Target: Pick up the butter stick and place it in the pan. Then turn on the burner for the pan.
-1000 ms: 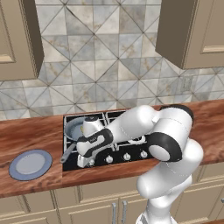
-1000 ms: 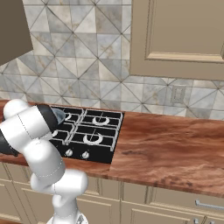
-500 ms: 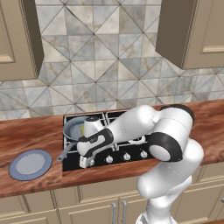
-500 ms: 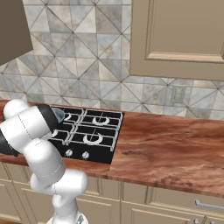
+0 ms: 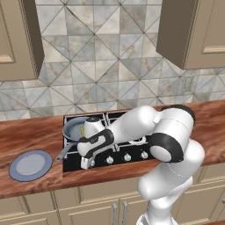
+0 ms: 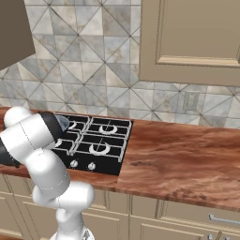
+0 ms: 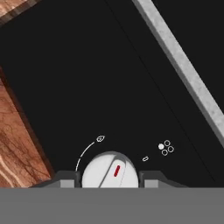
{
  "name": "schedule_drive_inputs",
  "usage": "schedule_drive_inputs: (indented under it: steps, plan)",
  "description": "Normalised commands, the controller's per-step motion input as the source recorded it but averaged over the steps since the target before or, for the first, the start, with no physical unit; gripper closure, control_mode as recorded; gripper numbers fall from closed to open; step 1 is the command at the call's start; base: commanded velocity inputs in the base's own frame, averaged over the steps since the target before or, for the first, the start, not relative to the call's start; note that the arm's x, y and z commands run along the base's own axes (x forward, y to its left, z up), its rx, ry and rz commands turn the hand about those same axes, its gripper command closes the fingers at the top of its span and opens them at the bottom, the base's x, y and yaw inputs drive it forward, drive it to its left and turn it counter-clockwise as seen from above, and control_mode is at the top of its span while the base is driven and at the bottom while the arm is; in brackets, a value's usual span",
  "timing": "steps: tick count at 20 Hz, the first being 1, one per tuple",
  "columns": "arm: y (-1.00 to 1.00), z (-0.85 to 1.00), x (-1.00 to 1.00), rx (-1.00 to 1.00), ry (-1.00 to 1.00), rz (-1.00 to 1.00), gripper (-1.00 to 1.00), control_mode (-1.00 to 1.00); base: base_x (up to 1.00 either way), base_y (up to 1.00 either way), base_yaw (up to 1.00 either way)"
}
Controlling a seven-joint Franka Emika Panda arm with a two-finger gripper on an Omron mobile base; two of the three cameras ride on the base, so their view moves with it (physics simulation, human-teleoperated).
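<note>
At the near edge of the black glass cooktop (image 5: pixel 132 151), the two-finger gripper (image 7: pixel 109 178) hangs low over a white round control knob with a red mark (image 7: pixel 109 171); its jaws stand part-spread on either side of the knob, and whether they actually press its sides I cannot tell. Left of this, on the reddish wooden table (image 5: pixel 26 132), lies a flat blue-grey round plate (image 5: pixel 30 165), bare of butter. Farther back, the round grey-blue metal frying pan (image 5: pixel 75 127) sits on the far left silver-white ring burner, which it covers, its long dark handle (image 5: pixel 63 151) pointing near and left. The small thin yellow butter stick (image 5: pixel 82 131) lies inside that pan. So placing seems done; what is left, I judge, is turning the knob, and no flame shows yet.
</note>
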Motion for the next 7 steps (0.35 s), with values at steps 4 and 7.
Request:
schedule_drive_inputs:
  steps: [4,7]
  plan:
    - [0.0,0.0,0.0,0.0,0.0,0.07,1.0,-1.0,0.0,0.0,0.0]
    - [0.0,0.0,0.0,0.0,0.0,0.07,1.0,-1.0,0.0,0.0,0.0]
